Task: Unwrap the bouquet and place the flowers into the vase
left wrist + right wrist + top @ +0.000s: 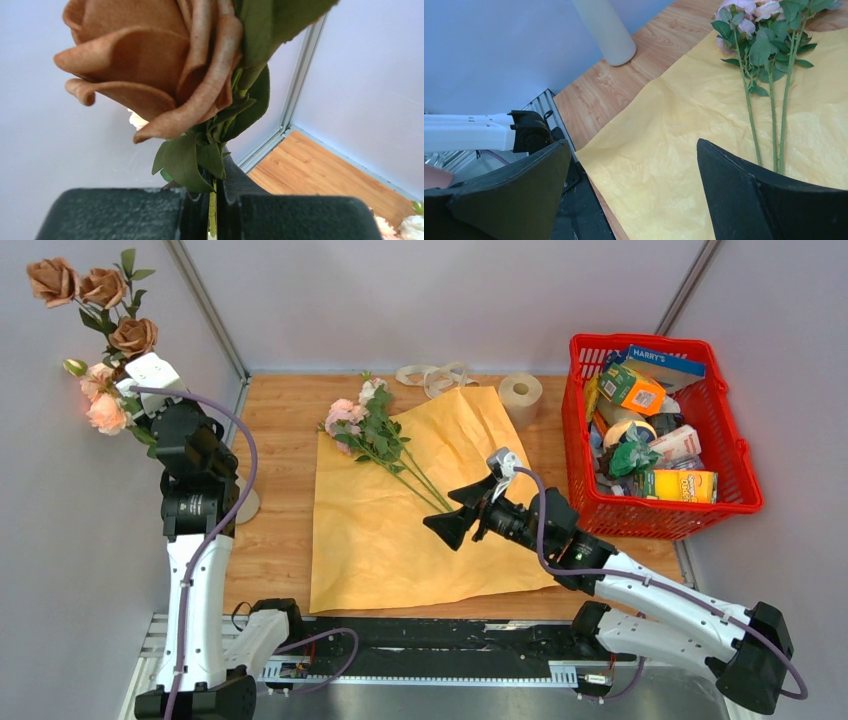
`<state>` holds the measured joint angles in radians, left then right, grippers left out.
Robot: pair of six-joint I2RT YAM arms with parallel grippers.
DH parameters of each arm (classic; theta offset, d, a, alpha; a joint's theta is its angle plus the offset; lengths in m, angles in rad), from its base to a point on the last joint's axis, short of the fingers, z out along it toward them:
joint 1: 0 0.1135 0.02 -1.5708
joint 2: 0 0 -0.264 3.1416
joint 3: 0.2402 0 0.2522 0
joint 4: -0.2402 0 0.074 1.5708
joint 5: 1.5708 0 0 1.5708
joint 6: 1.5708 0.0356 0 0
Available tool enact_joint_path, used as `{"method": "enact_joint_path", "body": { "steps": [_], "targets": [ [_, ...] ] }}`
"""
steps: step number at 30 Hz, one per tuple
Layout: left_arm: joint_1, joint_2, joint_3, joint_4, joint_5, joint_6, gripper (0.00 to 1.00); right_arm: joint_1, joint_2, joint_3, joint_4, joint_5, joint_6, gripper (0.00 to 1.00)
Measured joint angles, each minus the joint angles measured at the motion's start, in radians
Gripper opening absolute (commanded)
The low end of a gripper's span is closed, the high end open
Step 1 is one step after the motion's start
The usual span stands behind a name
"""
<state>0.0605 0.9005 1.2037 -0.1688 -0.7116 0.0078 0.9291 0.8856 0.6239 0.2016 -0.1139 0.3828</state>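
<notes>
The bouquet's yellow-orange paper [420, 510] lies spread flat on the table. On it rest three pink and cream flowers [368, 425] with long green stems [771, 115]. My left gripper [214, 200] is raised high at the far left, shut on the thin green stem of a bunch of brown roses [105, 300]; a brown rose [150, 65] fills the left wrist view. The vase [606, 30] stands at the table's left edge, and the left arm mostly hides the vase [247, 506] from above. My right gripper [452, 510] hovers open and empty over the paper, near the stem ends.
A red basket [740, 455] full of packaged goods stands at the right. A toilet paper roll [520, 395] and a loose beige ribbon [435, 375] lie at the back of the table. Grey walls close in the left and back.
</notes>
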Motion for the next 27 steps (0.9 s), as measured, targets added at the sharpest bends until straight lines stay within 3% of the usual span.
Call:
{"method": "enact_joint_path", "body": {
  "steps": [21,27],
  "targets": [
    [0.092,0.086,-0.089,-0.011,0.013,-0.06,0.0,0.0,0.013,-0.006,-0.033,0.008,-0.011,1.0],
    [0.1,0.172,-0.117,-0.113,0.008,-0.171,0.13,0.0,0.013,-0.006,-0.042,0.018,-0.019,1.0]
  ]
}}
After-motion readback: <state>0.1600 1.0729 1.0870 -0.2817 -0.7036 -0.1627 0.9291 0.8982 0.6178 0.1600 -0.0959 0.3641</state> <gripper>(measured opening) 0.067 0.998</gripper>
